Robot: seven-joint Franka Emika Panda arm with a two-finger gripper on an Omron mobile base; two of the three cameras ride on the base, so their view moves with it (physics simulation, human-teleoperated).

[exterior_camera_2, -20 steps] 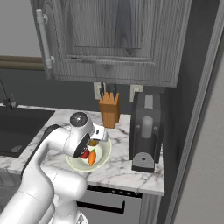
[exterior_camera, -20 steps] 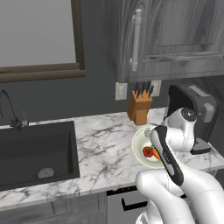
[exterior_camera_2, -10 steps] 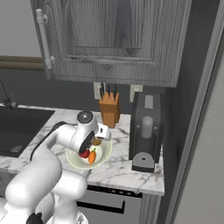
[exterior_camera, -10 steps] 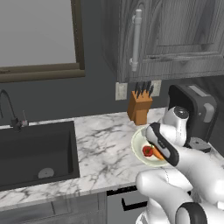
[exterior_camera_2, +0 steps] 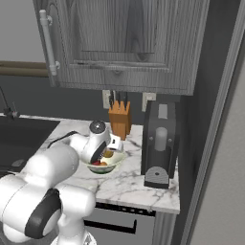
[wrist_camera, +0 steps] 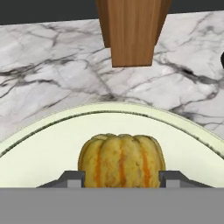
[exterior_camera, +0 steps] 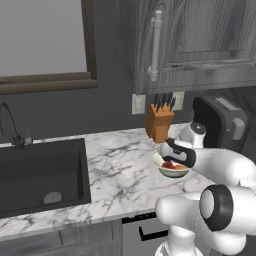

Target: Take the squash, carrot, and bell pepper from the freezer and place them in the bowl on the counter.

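Observation:
My gripper hangs low over the pale cream-green bowl, shut on the squash, a ribbed yellow-orange lump wedged between both fingertips. From the left base view the bowl sits on the white marble counter in front of the knife block, with the red bell pepper and the orange carrot lying in it under my hand. In the right base view the gripper is above the bowl, with the squash just under it. The freezer is out of view.
A wooden knife block stands right behind the bowl. A black coffee machine is to the bowl's right. The black sink lies to the left. Grey wood-grain cabinets hang overhead. A tall grey panel rises at the right.
The forearm has swung down and round to the right of the bowl. The hand has stayed over the bowl, shifting slightly toward the knife block with the squash.

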